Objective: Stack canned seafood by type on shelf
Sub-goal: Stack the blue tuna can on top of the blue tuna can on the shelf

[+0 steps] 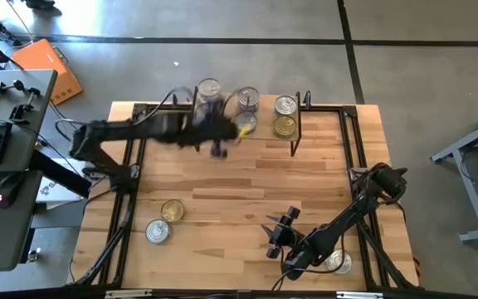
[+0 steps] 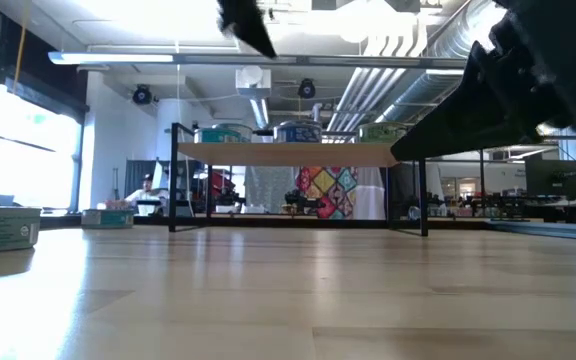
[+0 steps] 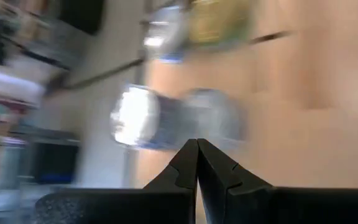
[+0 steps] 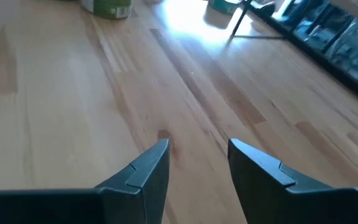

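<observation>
Left end effector point(image 1: 219, 149), fingers together and empty, swept past the shelf point(image 1: 260, 137) front edge. Right end effector point(image 1: 274, 235), fingers apart, hung over bare surface point(image 1: 222, 191) near two cans point(image 1: 164, 220).

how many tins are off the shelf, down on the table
3: gold-topped round tin and silver-topped tin near left front; another silver tin under the right arm, partly hidden. More may hide.

The wooden table point(image 1: 247, 191) is being occupied by the shelf point(image 1: 305, 133) at its far edge (silver and gold tins are being carried there) and three loose tins point(image 1: 164, 221).
</observation>
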